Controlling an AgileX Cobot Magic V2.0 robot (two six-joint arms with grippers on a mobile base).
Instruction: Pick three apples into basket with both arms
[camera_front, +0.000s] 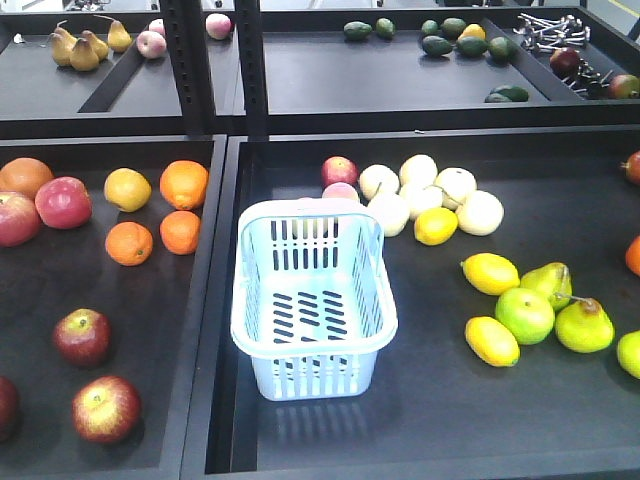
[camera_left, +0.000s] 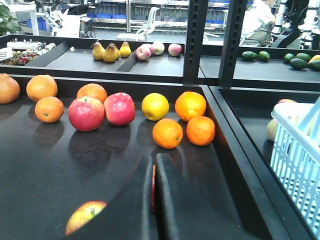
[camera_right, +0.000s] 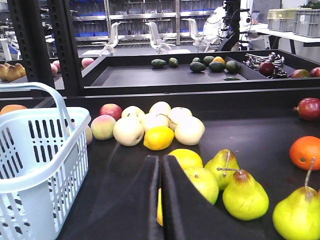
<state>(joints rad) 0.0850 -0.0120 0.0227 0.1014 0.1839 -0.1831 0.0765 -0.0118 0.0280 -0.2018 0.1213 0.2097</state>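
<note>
Three dark red apples lie at the front left of the left tray: one, one and one cut off by the frame edge. The pale blue basket stands empty in the middle tray. Neither gripper shows in the front view. In the left wrist view, my left gripper is shut and holds nothing. One apple peeks out from behind its left finger, and a red sliver shows through the slit. The basket is to its right. My right gripper is shut and empty, with the basket to its left.
Oranges and brighter pink-red apples lie behind the dark apples. Lemons and green pears lie right of the basket, with pale round fruits behind it. A raised black divider separates the trays. Shelf posts stand at the back.
</note>
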